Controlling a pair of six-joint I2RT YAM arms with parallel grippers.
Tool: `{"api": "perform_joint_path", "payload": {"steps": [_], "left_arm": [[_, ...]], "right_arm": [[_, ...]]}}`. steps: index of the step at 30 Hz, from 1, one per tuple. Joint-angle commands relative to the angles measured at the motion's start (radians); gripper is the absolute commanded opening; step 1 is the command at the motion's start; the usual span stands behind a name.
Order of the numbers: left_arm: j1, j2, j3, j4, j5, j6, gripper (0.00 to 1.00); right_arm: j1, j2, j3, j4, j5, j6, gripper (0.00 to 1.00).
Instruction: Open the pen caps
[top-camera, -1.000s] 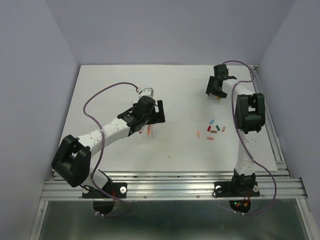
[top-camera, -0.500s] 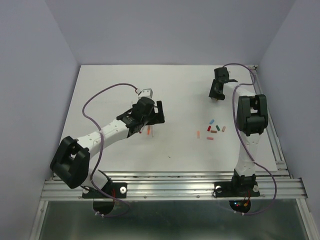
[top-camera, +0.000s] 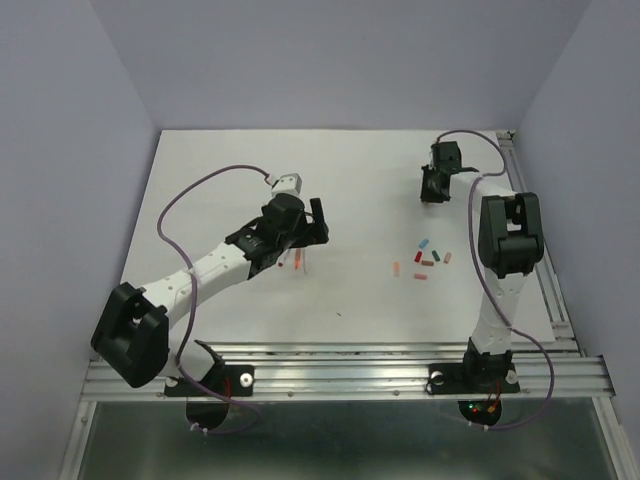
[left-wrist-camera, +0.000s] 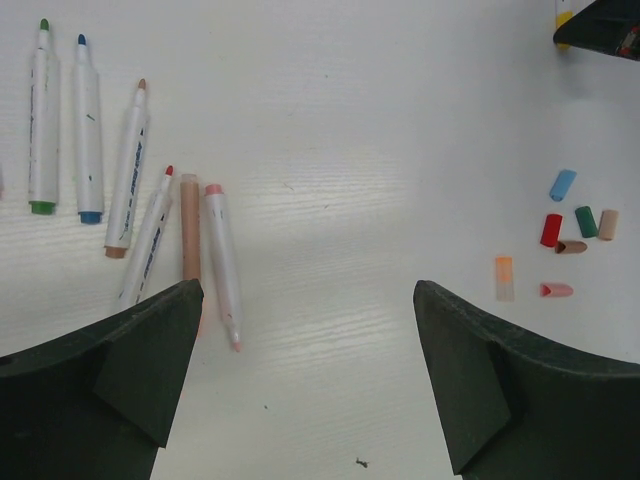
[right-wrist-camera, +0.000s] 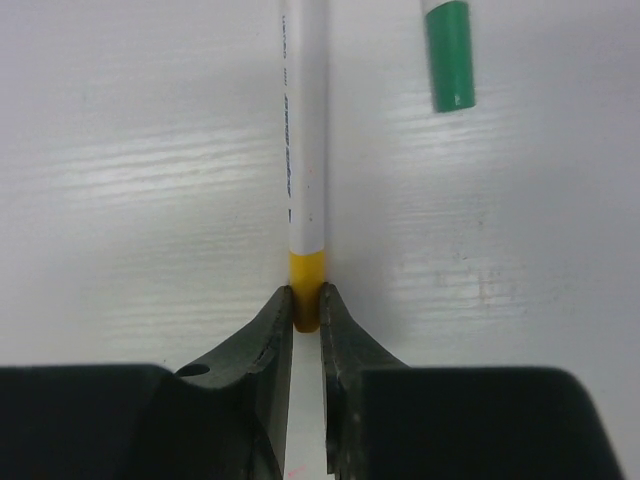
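On the white table (top-camera: 350, 180) I see my left gripper (left-wrist-camera: 308, 295) spread wide near uncapped pens (left-wrist-camera: 88, 130); my right gripper (right-wrist-camera: 306, 303) pinches a white pen (right-wrist-camera: 305, 130) by its yellow end; loose pen caps (left-wrist-camera: 551, 229) lie between the arms

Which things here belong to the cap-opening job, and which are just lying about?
Job:
- yellow cap, pinched in the right hand
- green-capped pen beside it
- uncapped pens
- loose caps
- left hand, open above them

Lying about:
- purple cables
- metal rail
- dark speck
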Motion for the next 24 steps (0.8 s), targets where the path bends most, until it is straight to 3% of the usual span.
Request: {"api": "perform_joint_path", "payload": {"steps": [1,3,4,17,21,24], "left_arm": [[-0.003,-0.058,-0.022,0.027,-0.010,-0.008,0.99],[-0.002,-0.072,-0.027,0.038,0.007,-0.012,0.99],[-0.003,-0.083,-0.030,0.047,0.036,-0.032,0.99],[-0.005,-0.046,-0.001,0.236,0.159,-0.176,0.99],[-0.008,-0.017,0.012,0.271,0.173,-0.196,0.99],[-0.008,0.002,0.015,0.288,0.207,-0.207,0.92]], "right_arm": [[0.014,-0.089,-0.095,0.013,-0.177,-0.088,0.05],[0.034,-0.130,-0.124,0.032,-0.245,-0.099,0.05],[0.073,-0.235,-0.209,0.073,-0.323,-0.081,0.04],[0.385,-0.742,-0.667,0.351,-0.458,0.131,0.01],[0.457,-0.824,-0.718,0.405,-0.494,0.212,0.01],[0.481,-0.859,-0.724,0.417,-0.495,0.232,0.01]]}}
